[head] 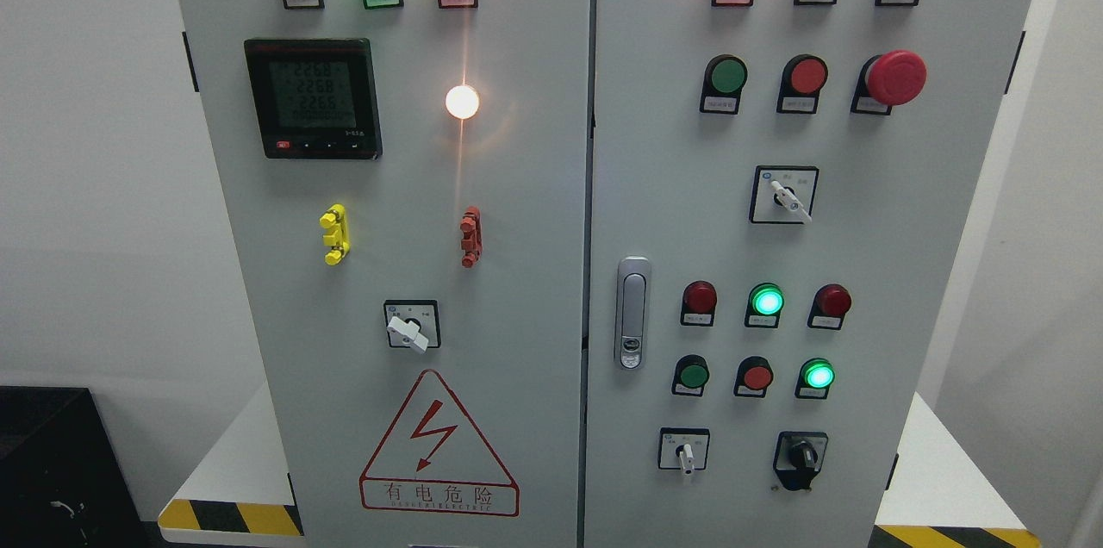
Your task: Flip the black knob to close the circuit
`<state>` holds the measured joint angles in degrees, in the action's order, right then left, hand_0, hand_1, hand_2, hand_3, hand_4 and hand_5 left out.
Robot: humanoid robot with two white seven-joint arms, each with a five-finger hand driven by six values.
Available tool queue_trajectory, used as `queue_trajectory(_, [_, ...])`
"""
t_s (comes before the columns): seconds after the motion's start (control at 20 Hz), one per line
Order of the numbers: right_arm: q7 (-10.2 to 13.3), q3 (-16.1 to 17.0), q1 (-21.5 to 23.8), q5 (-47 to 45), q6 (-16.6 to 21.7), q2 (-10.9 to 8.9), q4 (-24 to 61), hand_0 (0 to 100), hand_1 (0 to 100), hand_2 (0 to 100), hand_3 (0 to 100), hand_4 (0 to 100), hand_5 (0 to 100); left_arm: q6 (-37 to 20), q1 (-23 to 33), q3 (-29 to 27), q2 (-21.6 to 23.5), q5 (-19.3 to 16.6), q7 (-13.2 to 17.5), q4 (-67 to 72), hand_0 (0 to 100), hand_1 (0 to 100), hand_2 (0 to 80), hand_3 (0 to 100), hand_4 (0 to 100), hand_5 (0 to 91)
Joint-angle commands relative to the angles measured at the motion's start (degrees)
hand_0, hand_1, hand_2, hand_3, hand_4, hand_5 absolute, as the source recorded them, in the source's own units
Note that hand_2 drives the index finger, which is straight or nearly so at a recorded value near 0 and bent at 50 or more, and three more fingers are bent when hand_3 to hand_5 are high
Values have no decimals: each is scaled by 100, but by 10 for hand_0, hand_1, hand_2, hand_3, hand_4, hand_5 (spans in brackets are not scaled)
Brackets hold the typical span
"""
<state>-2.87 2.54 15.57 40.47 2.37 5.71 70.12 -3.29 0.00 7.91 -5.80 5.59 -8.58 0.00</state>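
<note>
The black knob (800, 456) sits at the bottom right of the grey control cabinet's right door (905, 272), its handle pointing roughly straight out and down. Left of it on the same row is a white selector switch (685, 453). Neither of my hands nor any arm shows in the head view.
The right door carries a red mushroom stop button (895, 77), a white rotary switch (786, 196), lit green lamps (766, 302) and a metal door handle (632, 312). The left door (534, 229) holds a digital meter (312, 97), a white switch (409, 330) and a hazard triangle (438, 449).
</note>
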Motion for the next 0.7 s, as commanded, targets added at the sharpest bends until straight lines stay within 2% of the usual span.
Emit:
queue_trajectory(0.0, [23,124,-18,654,0,53,1662,0,0,537,719,590,492,4,123,0,0,3,-3,-176,120,556,0,0,0,0])
queue_trajectory(0.2, [50,124,-71,1137,-70,53,2137,0,0,607,772,647,578,4,132,0,0,-6,-3,-176,120,556,0,0,0,0])
queue_trajectory(0.4, [199,106,-273,1577,-360,62,2357,0,0,675,831,705,670,4,132,0,0,3,-3,-176,120,556,0,0,0,0])
queue_trajectory(0.5, [278,107,-387,1779,-518,71,2427,0,0,728,897,760,759,4,123,0,0,3,-3,-176,120,556,0,0,0,0])
queue_trajectory(0.65, [296,89,-563,1981,-773,80,2524,0,0,784,944,801,829,4,132,0,0,3,-3,-176,120,556,0,0,0,0])
